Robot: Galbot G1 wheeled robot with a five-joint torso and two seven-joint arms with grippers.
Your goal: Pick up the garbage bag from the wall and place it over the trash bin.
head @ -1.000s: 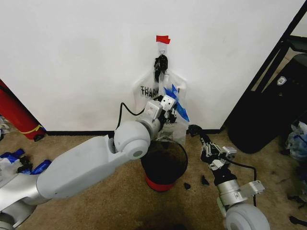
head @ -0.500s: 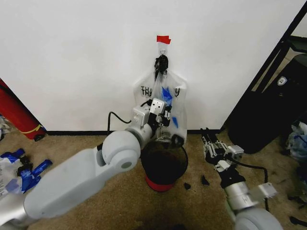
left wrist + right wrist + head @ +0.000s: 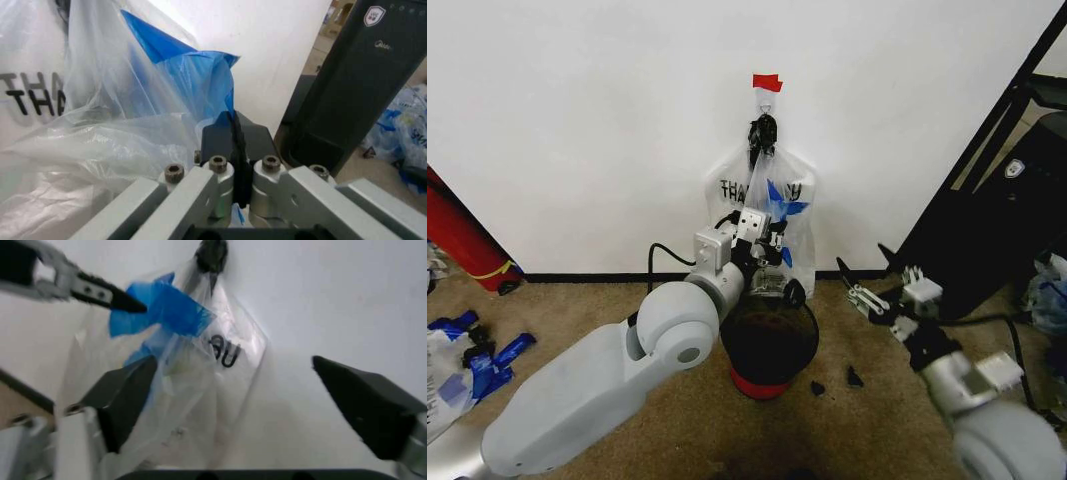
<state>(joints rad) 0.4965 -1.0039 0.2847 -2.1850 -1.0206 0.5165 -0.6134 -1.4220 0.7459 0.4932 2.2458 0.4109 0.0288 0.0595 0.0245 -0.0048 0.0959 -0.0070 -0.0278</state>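
The garbage bag (image 3: 779, 225) hangs from a small hook (image 3: 765, 100) on the white wall (image 3: 607, 120), just under a strip of red tape (image 3: 767, 82), directly above the trash bin (image 3: 770, 340) with its red base on the carpet; hanging there puts it within easy reach of a pull straight down over the rim. The left end effector (image 3: 772, 243) is up against the bag's front, and the left wrist view shows its fingers (image 3: 233, 145) pressed together with thin blue film pinched between them, so it is clenched on the garbage bag's blue handle part (image 3: 193, 70), probably to draw the bag off the hook. The right end effector (image 3: 867, 285) sits low to the right of the bin with its two dark fingers (image 3: 367, 405) spread wide apart, holding nothing and pointing toward the bag, likely ready to take the other side. Compared with half a second earlier, the right arm has swung outward and tilted, its end effector now lying more sideways, while the left end effector has stayed at nearly the same spot on the bag, and the blue part has shifted slightly.
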